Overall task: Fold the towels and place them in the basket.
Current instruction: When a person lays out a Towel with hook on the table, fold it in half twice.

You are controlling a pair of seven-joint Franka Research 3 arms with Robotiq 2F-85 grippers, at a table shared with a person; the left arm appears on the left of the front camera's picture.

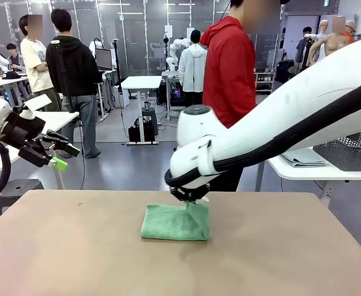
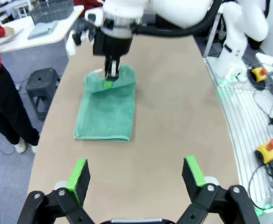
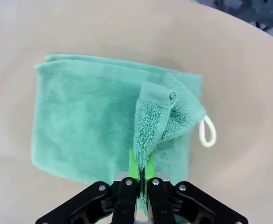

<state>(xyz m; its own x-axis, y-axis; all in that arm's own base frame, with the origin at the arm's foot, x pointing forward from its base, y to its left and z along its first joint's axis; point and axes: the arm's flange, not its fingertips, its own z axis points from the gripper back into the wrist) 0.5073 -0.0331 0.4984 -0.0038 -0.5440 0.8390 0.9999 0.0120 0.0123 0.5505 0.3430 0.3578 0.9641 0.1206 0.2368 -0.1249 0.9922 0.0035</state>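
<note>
One mint green towel (image 1: 175, 223) lies folded near the middle of the table (image 1: 57, 246). The basket (image 1: 353, 151) stands well apart on a side table (image 1: 328, 174), with a pale blue-grey towel (image 2: 42, 29) just beside it.

Your right gripper (image 3: 140, 171) is clamped on a raised fold of the green terry, near its white loop (image 3: 207, 131). Your left gripper (image 2: 135, 172) hangs clear, jaws wide apart, holding nothing.

Judge the cloth light, soft and limp: it sags from any pinch. Take it by edges or corners, not mid-panel. Whether the pinch catches every layer is not clear from here.
</note>
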